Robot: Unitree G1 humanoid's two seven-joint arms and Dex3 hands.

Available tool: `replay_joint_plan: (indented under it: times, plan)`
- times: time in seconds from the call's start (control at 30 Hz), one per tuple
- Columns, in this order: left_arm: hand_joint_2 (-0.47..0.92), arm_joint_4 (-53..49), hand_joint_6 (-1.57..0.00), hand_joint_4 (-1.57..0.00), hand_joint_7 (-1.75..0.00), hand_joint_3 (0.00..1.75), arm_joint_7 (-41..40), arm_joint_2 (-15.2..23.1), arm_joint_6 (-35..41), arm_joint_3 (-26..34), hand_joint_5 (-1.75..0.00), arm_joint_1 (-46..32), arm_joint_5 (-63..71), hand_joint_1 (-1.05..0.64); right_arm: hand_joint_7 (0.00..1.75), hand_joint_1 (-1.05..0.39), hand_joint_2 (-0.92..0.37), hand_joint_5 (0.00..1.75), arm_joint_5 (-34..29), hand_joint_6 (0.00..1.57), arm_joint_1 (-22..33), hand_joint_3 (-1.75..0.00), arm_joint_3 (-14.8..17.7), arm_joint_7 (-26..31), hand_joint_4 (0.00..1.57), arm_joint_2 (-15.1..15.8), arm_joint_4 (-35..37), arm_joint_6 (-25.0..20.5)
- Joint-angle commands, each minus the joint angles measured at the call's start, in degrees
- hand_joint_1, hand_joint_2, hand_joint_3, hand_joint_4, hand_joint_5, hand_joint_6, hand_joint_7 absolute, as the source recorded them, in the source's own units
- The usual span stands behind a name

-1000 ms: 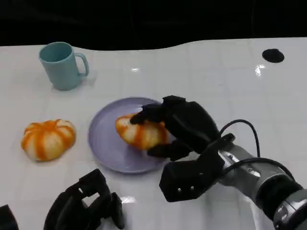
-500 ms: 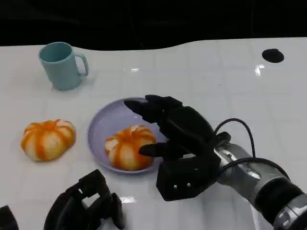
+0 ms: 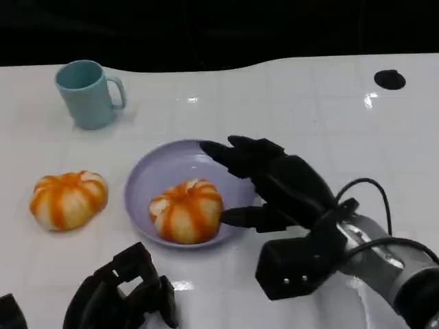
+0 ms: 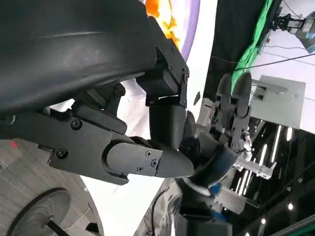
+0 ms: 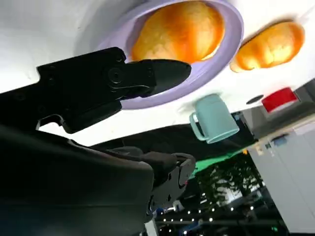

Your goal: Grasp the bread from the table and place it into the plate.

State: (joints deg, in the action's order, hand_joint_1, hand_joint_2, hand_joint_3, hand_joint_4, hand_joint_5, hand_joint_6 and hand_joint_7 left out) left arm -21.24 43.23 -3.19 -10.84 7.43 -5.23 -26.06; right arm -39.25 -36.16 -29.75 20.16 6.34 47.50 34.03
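Two orange-striped breads on white table (image 3: 302, 96). Right hand (image 3: 278, 181) just right of lilac plate (image 3: 140, 188), fingers spread wide, holding nothing. Plate near table centre. One bread (image 3: 186, 210) sits in plate's near part; second bread (image 3: 68, 198) left of plate. Left hand (image 3: 120, 295) near side of plate, fingers curled, empty. Teal mug (image 3: 88, 93) beyond plate, to left.

Showing orange and cream stripes on both bread (image 3: 186, 210) rolls (image 3: 68, 198), pale lilac on the plate (image 3: 144, 180), light teal on the mug (image 3: 87, 93), glossy white across the table (image 3: 309, 116), black on hands (image 3: 278, 185).
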Motion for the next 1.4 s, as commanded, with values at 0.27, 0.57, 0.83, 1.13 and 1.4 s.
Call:
replay_joint_plan:
  times: [0.27,0.57,0.83,1.13,1.4]
  plan:
    - [0.92,0.5,-0.65,-0.79,-1.62,0.24,-1.0,0.7,-0.4,0.1,-1.75,-0.1,0.2,-0.63,1.03,-0.64,-0.92,1.37,7.2,0.44,9.5,-0.21,6.0,-0.2,0.40,4.7,-8.2,9.1]
    - [0.92,0.8,-0.67,-0.79,-1.61,0.23,-1.2,0.6,-0.6,0.0,-1.75,-0.2,0.2,-0.64,1.57,-0.53,-0.92,1.74,19.6,0.49,19.3,-0.14,11.4,-11.5,0.56,6.4,-17.0,12.9]
    - [0.92,1.1,-0.66,-0.80,-1.63,0.23,-1.4,0.7,0.1,-0.1,-1.75,-0.3,0.0,-0.64,1.74,-0.50,-0.92,1.75,29.8,0.57,27.7,-0.19,14.3,-23.5,0.72,8.7,-25.1,9.0]
    - [0.92,1.3,-0.66,-0.80,-1.64,0.22,-1.2,0.7,0.7,-0.1,-1.75,-0.3,-0.4,-0.63,1.71,-0.49,-0.92,1.75,41.1,0.56,38.0,-0.18,16.7,-36.5,0.74,10.0,-39.4,-4.8]
    - [0.92,1.4,-0.65,-0.79,-1.64,0.23,-1.4,0.6,0.8,-0.1,-1.75,-0.3,-0.3,-0.63,1.75,-0.48,-0.92,1.75,43.9,0.56,44.8,-0.21,19.3,-39.0,0.74,9.2,-46.9,-10.4]
